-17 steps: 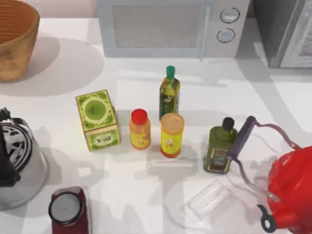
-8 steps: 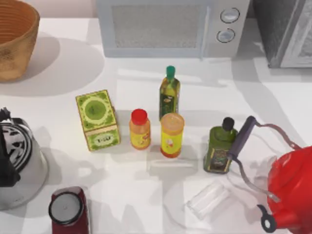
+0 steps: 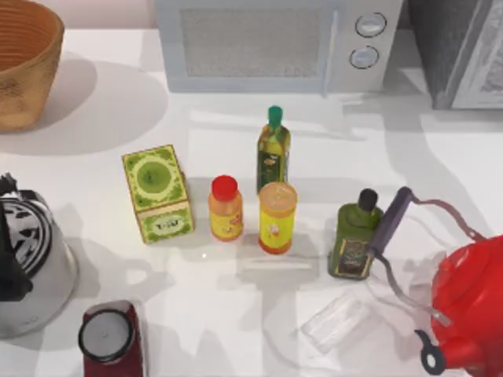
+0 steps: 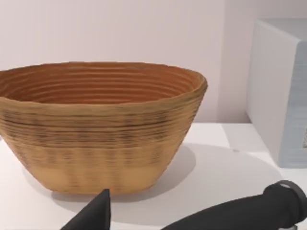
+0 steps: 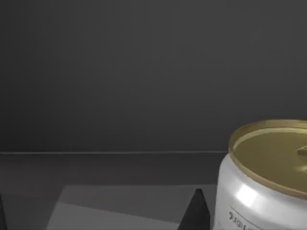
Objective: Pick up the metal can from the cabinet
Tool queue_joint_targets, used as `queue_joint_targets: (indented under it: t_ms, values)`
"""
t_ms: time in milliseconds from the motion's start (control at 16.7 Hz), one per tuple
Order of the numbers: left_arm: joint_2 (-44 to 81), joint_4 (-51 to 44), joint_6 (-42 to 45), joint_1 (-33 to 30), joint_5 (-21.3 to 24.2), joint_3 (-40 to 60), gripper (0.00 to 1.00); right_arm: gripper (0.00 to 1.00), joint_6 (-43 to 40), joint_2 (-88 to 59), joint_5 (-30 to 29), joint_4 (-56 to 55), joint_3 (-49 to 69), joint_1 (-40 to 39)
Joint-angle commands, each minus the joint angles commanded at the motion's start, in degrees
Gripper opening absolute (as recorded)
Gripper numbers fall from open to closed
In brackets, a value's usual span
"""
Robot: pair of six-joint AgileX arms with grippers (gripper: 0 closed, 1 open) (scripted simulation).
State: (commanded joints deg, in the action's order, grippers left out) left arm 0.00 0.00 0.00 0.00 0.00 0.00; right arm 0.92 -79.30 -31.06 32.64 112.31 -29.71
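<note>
- The right gripper, holding nothing, is hanging with its fingers spread, near the white metal can with a gold top; the can's print is sitting unreadably small.
- The grey speckled cabinet is standing at the table's far right.

glossy silver metal can with dull gold top, ribbed woven basket, speckled grey cabinet

Bright, even light floods our white table, where soft overlapping shadows spread from the basket and bottles. Inside the dim grey cabinet, a small highlight glints on the can. Our pictures stay crisp throughout.
</note>
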Motion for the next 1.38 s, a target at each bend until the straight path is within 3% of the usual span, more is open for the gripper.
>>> queue_joint_targets:
  t_ms: [240,480,1140,1380]
  values:
    - [0.0,0.0,0.0,0.0,0.0,0.0,1.00,0.00,0.0,2.7,1.1,-1.3,-3.6,1.0]
    - [0.0,0.0,0.0,0.0,0.0,0.0,1.00,0.00,-0.1,12.1,4.8,-5.1,-16.9,4.4]
    - [0.0,0.0,0.0,0.0,0.0,0.0,1.00,0.00,-0.4,55.4,21.6,-22.7,-83.4,20.8]
    - [0.0,0.0,0.0,0.0,0.0,0.0,1.00,0.00,-0.7,70.0,27.3,-28.6,-102.2,26.2]
